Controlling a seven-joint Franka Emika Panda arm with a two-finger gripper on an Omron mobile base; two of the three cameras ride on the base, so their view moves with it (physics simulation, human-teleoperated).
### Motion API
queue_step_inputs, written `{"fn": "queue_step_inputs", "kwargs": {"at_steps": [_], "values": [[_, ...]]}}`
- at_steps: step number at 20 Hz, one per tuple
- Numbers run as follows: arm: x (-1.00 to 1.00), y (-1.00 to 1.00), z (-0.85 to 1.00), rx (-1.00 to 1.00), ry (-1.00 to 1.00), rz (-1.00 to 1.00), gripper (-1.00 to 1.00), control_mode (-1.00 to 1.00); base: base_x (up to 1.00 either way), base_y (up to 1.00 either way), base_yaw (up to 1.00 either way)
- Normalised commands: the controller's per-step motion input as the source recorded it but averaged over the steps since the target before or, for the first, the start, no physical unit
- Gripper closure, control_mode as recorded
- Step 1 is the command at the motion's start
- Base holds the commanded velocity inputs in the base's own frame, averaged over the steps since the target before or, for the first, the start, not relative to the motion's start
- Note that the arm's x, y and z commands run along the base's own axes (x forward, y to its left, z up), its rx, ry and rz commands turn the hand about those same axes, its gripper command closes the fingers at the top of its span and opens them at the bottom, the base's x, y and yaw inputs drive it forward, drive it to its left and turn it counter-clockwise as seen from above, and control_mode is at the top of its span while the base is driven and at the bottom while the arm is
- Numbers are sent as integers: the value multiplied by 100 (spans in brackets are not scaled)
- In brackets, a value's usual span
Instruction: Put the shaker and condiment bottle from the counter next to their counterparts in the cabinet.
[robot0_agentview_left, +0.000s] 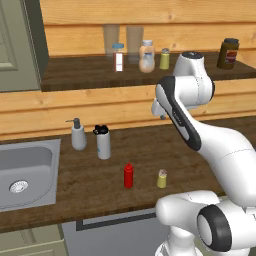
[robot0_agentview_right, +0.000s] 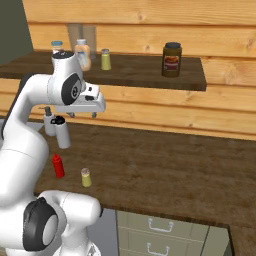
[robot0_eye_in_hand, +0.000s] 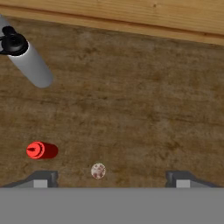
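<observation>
The yellow-green shaker (robot0_agentview_left: 162, 178) (robot0_agentview_right: 86, 177) stands on the dark wooden counter (robot0_agentview_left: 100, 190), with the red condiment bottle (robot0_agentview_left: 128, 175) (robot0_agentview_right: 58, 165) just to its left. My gripper (robot0_agentview_right: 82, 115) (robot0_eye_in_hand: 111, 179) hangs open and empty well above them, pointing down. In the hand view the shaker's cap (robot0_eye_in_hand: 98, 170) lies between the fingertips (robot0_eye_in_hand: 41, 179), far below, and the red bottle (robot0_eye_in_hand: 41, 150) is to the left. On the cabinet shelf (robot0_agentview_left: 80, 75) stand a blue-capped bottle (robot0_agentview_left: 118, 57), a rounded peach-coloured bottle (robot0_agentview_left: 146, 56) and a matching shaker (robot0_agentview_left: 164, 59).
A white bottle with a black lid (robot0_agentview_left: 102, 142) and a soap dispenser (robot0_agentview_left: 77, 134) stand behind the red bottle. The steel sink (robot0_agentview_left: 30, 172) is at the left. A dark jar (robot0_agentview_left: 228, 53) sits at the shelf's right end, and two glasses (robot0_agentview_left: 122, 37) behind the bottles.
</observation>
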Motion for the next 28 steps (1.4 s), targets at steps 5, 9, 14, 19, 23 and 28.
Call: {"fn": "queue_step_inputs", "kwargs": {"at_steps": [5, 9, 14, 19, 23, 28], "values": [[-16, 3, 0, 0, -2, 0, -100, -100, 0, 0, 0], [-27, 12, 0, 0, -1, 0, -100, -100, 0, 0, 0], [-28, 14, 0, 0, 0, 0, -100, -100, 0, 0, 0], [-40, 23, 0, -1, -7, 0, -100, -100, 0, 0, 0], [-44, 22, -13, 0, -7, 0, -100, -100, 0, 0, 0], [-33, 15, -44, -1, -2, 0, -100, -100, 0, 0, 0]]}}
